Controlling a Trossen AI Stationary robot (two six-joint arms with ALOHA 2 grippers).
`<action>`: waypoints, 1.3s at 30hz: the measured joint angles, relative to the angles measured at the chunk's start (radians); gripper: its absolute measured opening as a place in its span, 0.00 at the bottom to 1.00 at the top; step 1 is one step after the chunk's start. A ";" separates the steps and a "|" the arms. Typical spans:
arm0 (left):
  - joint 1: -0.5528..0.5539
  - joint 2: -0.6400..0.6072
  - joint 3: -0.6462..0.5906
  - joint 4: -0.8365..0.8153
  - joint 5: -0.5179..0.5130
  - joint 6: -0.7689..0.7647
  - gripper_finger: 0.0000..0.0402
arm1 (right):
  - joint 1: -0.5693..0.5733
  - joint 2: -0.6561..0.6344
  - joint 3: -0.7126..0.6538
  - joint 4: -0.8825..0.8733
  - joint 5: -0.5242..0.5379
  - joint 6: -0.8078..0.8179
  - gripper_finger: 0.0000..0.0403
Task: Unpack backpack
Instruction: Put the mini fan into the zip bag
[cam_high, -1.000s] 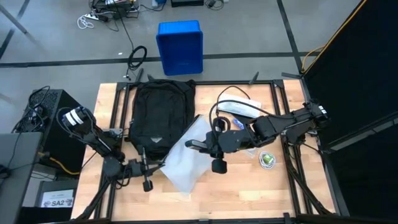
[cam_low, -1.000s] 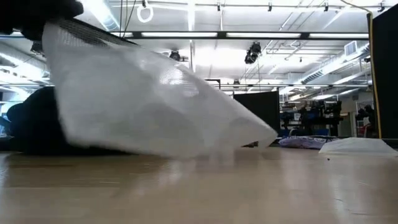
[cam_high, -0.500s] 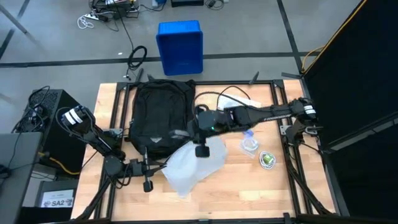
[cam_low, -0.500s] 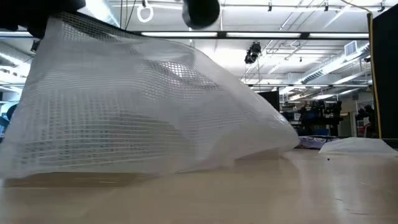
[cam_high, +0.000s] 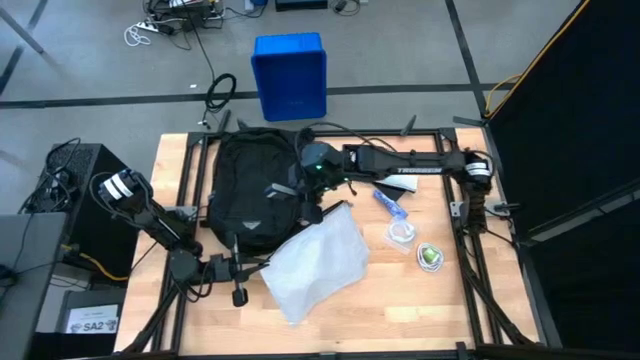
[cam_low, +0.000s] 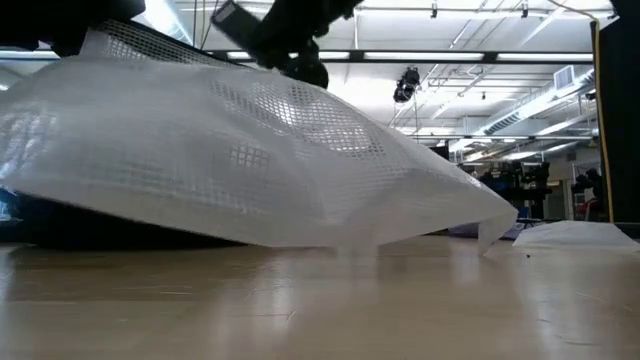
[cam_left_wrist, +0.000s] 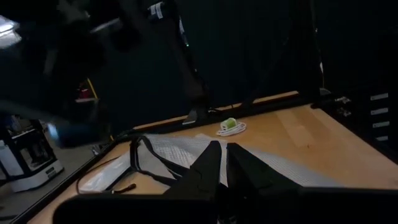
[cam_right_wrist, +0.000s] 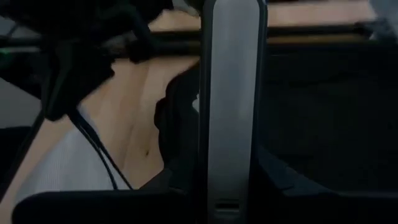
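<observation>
on the wooden table (cam_high: 420, 300), right claw (cam_high: 292, 190) seemingly narrow over the backpack (cam_high: 255, 185); left claw (cam_high: 236, 268) closed.

Legible text: one item only. White label (cam_high: 92, 325) on a grey box, just left of the tabletop's (cam_high: 420, 310) near left corner, reads "SA2". No other print, brand, number or sign legible in any view.

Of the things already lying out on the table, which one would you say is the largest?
The black backpack; the small green item and clear item are far smaller.
</observation>
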 joint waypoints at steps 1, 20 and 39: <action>0.000 0.000 0.000 0.000 0.000 0.000 0.00 | 0.000 0.013 0.000 -0.002 -0.004 -0.001 0.15; 0.001 0.000 0.000 0.008 -0.036 -0.004 0.00 | 0.109 0.021 0.000 -0.179 -0.184 0.185 0.15; 0.005 0.000 0.000 0.040 -0.045 -0.042 0.07 | 0.219 0.022 0.000 -0.183 -0.204 0.294 0.15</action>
